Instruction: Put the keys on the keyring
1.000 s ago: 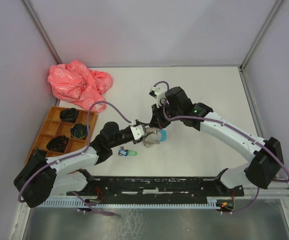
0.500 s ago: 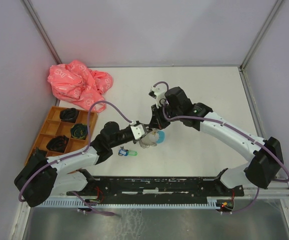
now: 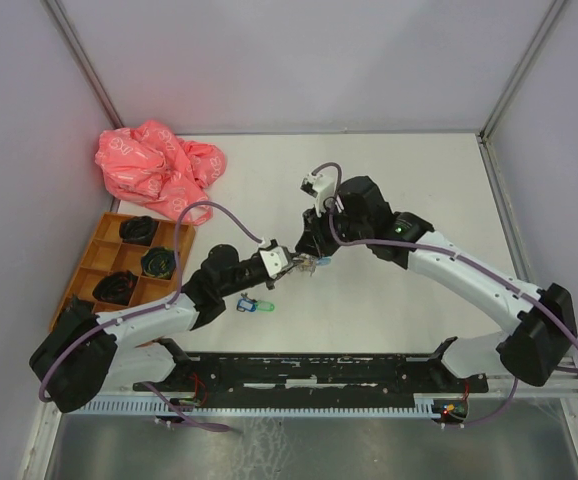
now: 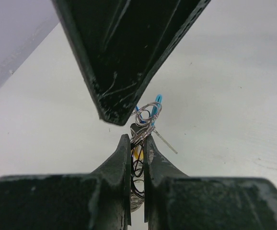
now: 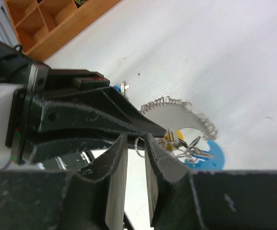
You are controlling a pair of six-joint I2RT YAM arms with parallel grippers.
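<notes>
Keyring (image 5: 174,101) is hanging above mid-table (image 3: 419,180), with left gripper (image 4: 137,139) clamping its bunch of rings and tags. Right gripper (image 5: 136,139) is meeting it, jaws slightly parted around a small split ring. Looks like threading; next move needs fine alignment. Two tagged keys are lying loose nearby.

Left hand (image 4: 137,143) and right hand (image 5: 136,141) tip to tip at keys (image 5: 186,148) mid-table; tray (image 3: 104,250), pink bag (image 3: 154,165) leftward; bare tabletop (image 3: 419,190) rightward.
</notes>
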